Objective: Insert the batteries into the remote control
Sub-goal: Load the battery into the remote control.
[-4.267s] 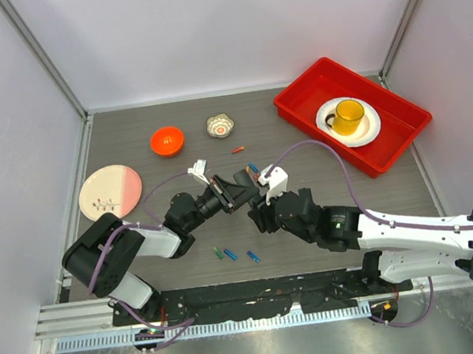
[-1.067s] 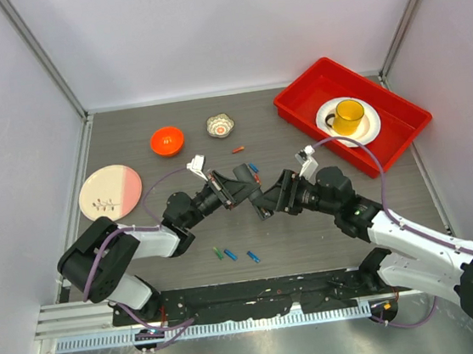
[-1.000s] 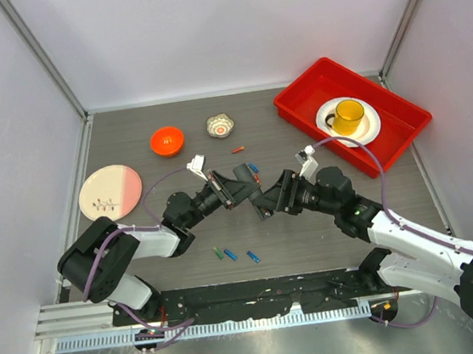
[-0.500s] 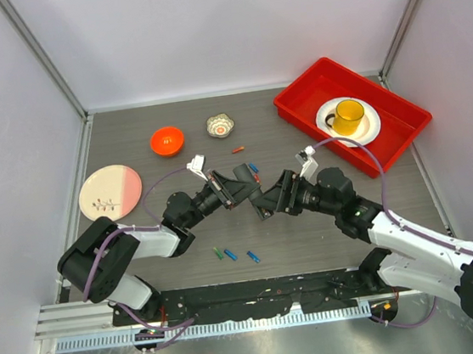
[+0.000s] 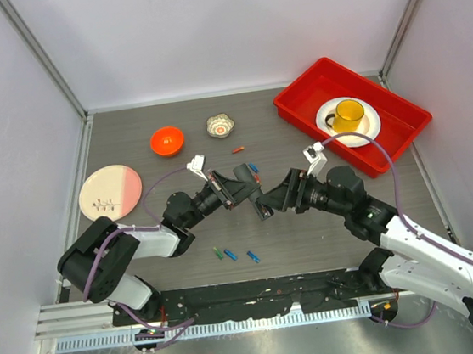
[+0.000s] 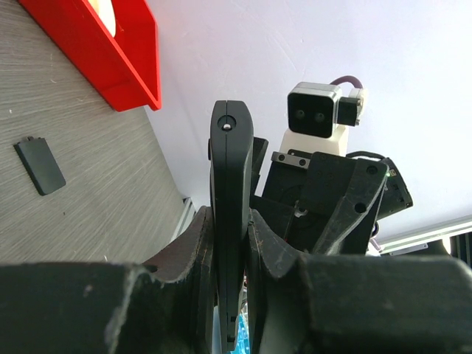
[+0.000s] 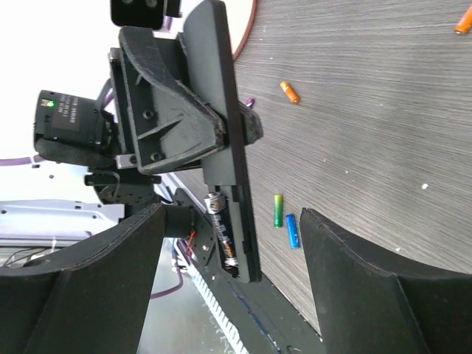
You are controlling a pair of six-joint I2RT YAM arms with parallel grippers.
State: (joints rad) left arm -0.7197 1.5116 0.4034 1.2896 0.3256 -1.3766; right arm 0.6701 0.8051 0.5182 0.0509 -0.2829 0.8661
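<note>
My left gripper (image 5: 229,189) is shut on the black remote control (image 5: 243,181) and holds it on edge above the table; in the left wrist view the remote (image 6: 231,184) is clamped between both fingers. In the right wrist view the remote's (image 7: 221,125) open compartment faces me with one black battery (image 7: 222,231) seated in it. My right gripper (image 5: 267,203) is open and empty, just right of the remote. Loose batteries lie on the table: green (image 5: 218,252), blue (image 5: 231,254), blue (image 5: 252,257), orange (image 5: 238,149). The green one (image 7: 278,210) and a blue one (image 7: 293,230) also show in the right wrist view.
The remote's black battery cover (image 6: 39,166) lies on the table. A pink plate (image 5: 110,192) with a printed pattern sits at the left, an orange bowl (image 5: 166,140) and a small patterned bowl (image 5: 220,126) behind. A red tray (image 5: 403,137) with a yellow cup (image 5: 349,115) stands at the back right.
The right arm swung round from the near side to the right of the remote, then drew its wrist back a little to the right. The left gripper kept hold of the remote.
</note>
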